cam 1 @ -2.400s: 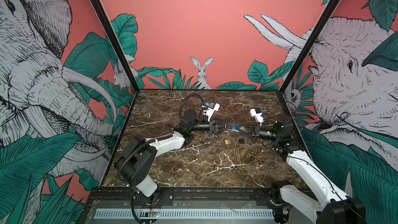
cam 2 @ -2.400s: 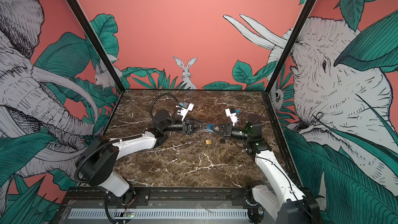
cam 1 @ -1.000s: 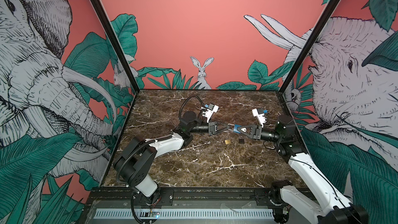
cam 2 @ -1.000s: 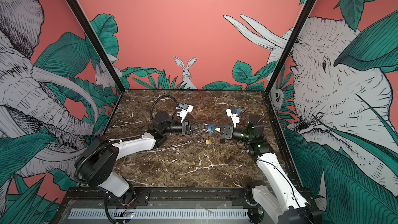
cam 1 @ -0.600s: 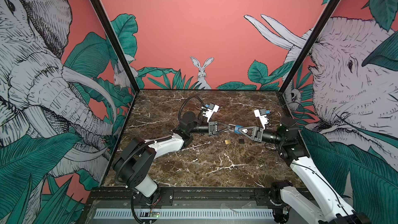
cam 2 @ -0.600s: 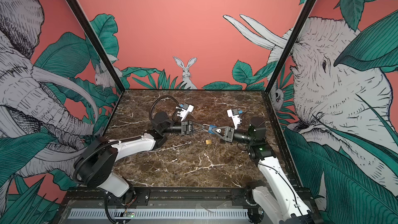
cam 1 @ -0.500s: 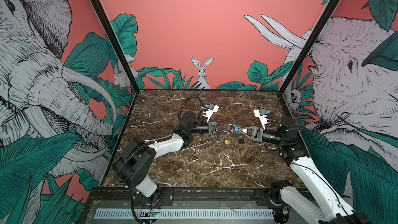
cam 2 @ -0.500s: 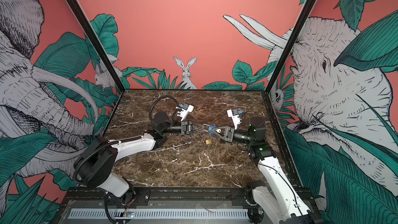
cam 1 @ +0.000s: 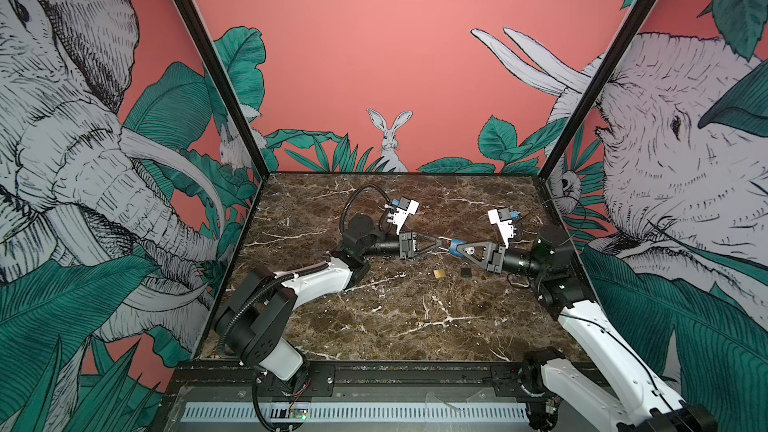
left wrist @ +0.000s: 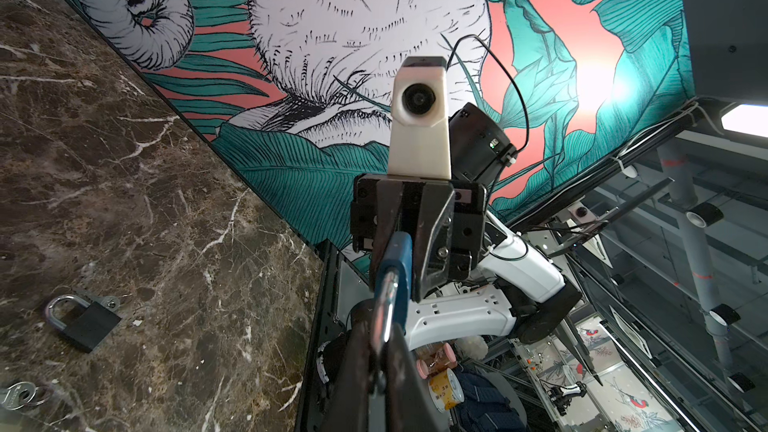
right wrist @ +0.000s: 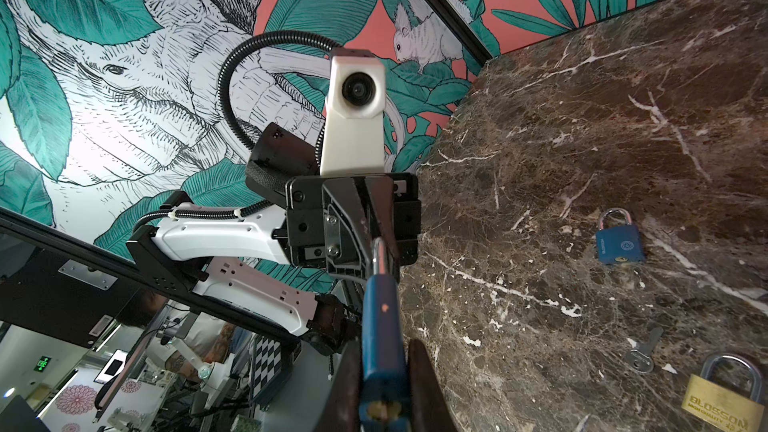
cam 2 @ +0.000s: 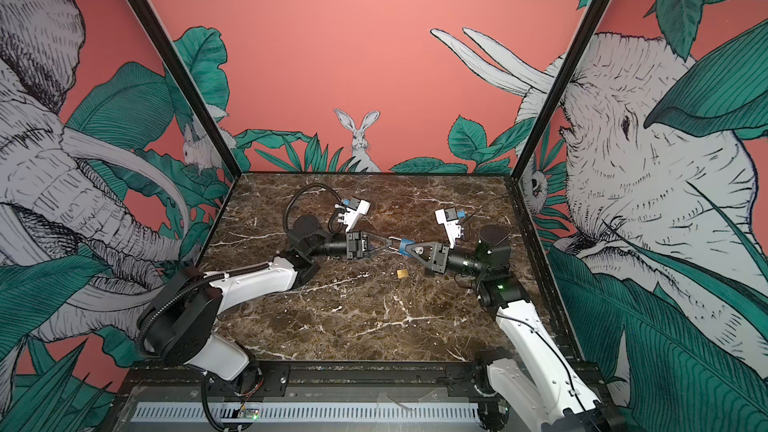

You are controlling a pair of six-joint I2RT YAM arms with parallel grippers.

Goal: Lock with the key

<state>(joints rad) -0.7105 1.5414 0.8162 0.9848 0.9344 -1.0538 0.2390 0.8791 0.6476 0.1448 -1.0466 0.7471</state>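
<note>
While the blue padlock [cam 1: 455, 248] is held clear of the counter [cam 1: 395, 326] at mid-frame in both top views, no key shows in its keyhole in the right wrist view. The right end effector [cam 1: 453, 248] pinches the lock's body. The left end effector [cam 1: 439, 243] is pressed together on its shackle [left wrist: 384, 305]. A loose key [right wrist: 642, 353] lies on the counter near a brass padlock [cam 1: 439, 273], just below mid-frame. Judgement: the lock is secured in hand, but picking up, inserting and turning the key are all yet to do.
</note>
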